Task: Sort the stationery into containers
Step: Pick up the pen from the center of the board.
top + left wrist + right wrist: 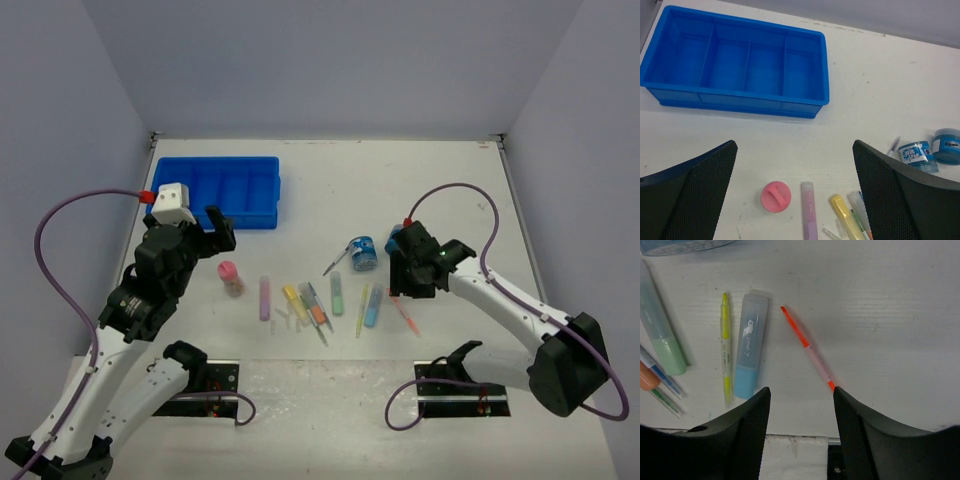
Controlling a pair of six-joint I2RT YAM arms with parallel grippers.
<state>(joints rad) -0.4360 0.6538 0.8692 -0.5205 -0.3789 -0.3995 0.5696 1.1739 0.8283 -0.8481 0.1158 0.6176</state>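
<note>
The bright blue divided tray (217, 190) sits at the far left and is empty in the left wrist view (740, 65). My left gripper (200, 228) is open and empty, above the table between the tray and the pink-capped bottle (776, 196). A purple marker (809, 212) and a yellow marker (845, 215) lie beside the bottle. My right gripper (403, 283) is open and empty over a thin orange pen (807, 347), whose end lies below the right finger. A blue marker (750, 345), a thin yellow pen (726, 347) and a green marker (660, 335) lie to its left.
Two small round blue tubs (917, 154) (947, 146) stand beside a thin pen (333, 263) at mid-table. More markers and pens lie in a row (315, 305) near the front edge. Walls enclose the table on three sides.
</note>
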